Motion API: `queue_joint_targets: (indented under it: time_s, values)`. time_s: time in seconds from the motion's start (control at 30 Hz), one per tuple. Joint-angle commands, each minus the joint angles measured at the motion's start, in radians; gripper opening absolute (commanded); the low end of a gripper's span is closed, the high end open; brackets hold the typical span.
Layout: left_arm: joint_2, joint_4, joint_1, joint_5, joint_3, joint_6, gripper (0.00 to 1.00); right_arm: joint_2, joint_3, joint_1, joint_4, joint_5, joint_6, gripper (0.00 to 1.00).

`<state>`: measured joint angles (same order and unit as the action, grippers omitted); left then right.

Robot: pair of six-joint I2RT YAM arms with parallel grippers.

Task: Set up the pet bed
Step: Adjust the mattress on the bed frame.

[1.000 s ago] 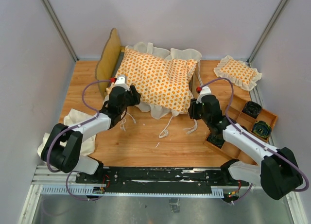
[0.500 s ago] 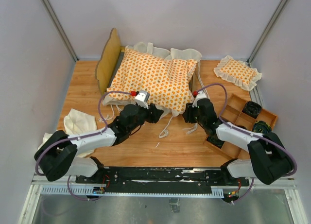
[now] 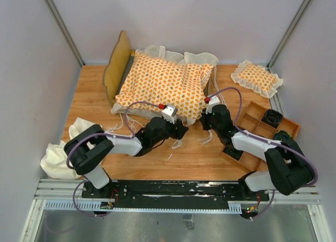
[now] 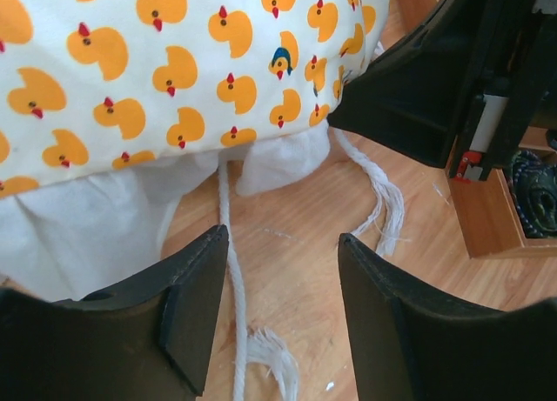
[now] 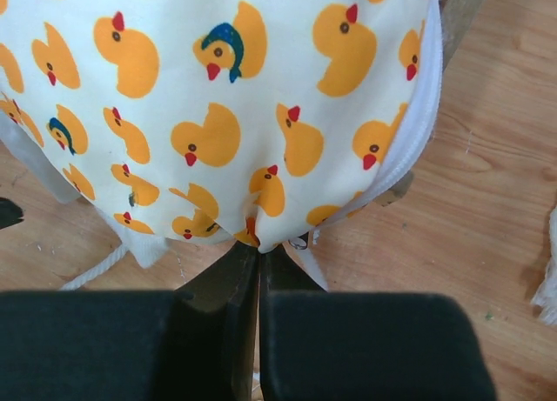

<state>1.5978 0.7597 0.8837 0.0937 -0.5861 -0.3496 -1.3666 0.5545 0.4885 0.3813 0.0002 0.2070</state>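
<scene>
The pet bed's light-wood frame, seen by its headboard (image 3: pixel 116 63), stands at the back left. The big duck-print cushion (image 3: pixel 165 87) lies across it, cream ruffle and tie strings hanging over the near side. My right gripper (image 3: pixel 205 119) is at the cushion's near right corner. In the right wrist view it (image 5: pixel 259 247) is shut on a pinch of the cushion (image 5: pixel 226 88) edge. My left gripper (image 3: pixel 181 130) sits low in front of the cushion's near edge. It (image 4: pixel 283 237) is open over the table, a tie string (image 4: pixel 228 270) running along its left finger, held by nothing.
A small square ruffled pillow (image 3: pixel 257 77) lies at the back right. A wooden compartment tray (image 3: pixel 265 139) with dark coiled items sits under my right arm. A cream cloth (image 3: pixel 63 153) is bunched at the near left. Grey walls close in on three sides.
My left arm swung from the cushion's left side to its near front edge, still open. My right gripper moved in slightly and shut on the cushion's corner.
</scene>
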Motion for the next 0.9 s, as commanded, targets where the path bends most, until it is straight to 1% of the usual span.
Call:
queue_joint_targets:
  time_s: [0.0,0.1,0.27,0.37,0.4,0.43,0.47,0.5,0.53,0.57,0.67,0.77,0.87]
  values:
    - [0.073,0.13,0.014,0.028,-0.058,0.036,0.58,0.04,0.017,-0.004,0.012,0.002,-0.04,0.0]
    - [0.127,0.161,0.018,0.044,-0.093,0.049,0.59,0.048,0.015,-0.005,0.012,-0.009,-0.035,0.0]
    - [0.202,0.162,0.026,0.15,-0.152,0.082,0.59,0.061,0.012,-0.005,0.012,-0.023,-0.023,0.0]
    - [0.227,0.161,0.027,0.177,-0.174,0.102,0.56,0.064,0.01,-0.005,0.013,-0.016,-0.016,0.0]
    - [0.226,0.162,0.027,0.174,-0.173,0.109,0.52,0.063,0.011,-0.005,0.01,-0.016,-0.017,0.0]
    - [0.219,0.162,0.027,0.166,-0.167,0.121,0.43,0.064,0.014,-0.007,0.007,-0.014,-0.02,0.0]
    - [0.206,0.167,0.027,0.15,-0.156,0.139,0.28,0.063,0.015,-0.009,0.003,-0.012,-0.022,0.0]
    - [0.188,0.176,0.027,0.127,-0.141,0.159,0.14,0.066,0.015,-0.012,0.0,-0.01,-0.025,0.0]
    - [0.168,0.186,0.026,0.093,-0.123,0.181,0.03,0.068,0.018,-0.016,-0.003,-0.011,-0.028,0.0]
    - [0.145,0.186,0.026,0.052,-0.107,0.203,0.0,0.07,0.017,-0.023,-0.002,-0.019,-0.032,0.0]
    - [0.084,0.098,0.008,-0.071,-0.106,0.225,0.0,0.067,0.022,-0.043,-0.004,-0.074,-0.06,0.0]
    - [0.048,-0.011,-0.037,-0.247,-0.135,0.214,0.0,0.061,0.033,-0.059,-0.032,-0.105,-0.097,0.0]
    - [0.013,-0.051,-0.103,-0.422,-0.138,0.192,0.0,0.073,0.018,-0.083,-0.027,-0.132,-0.107,0.0]
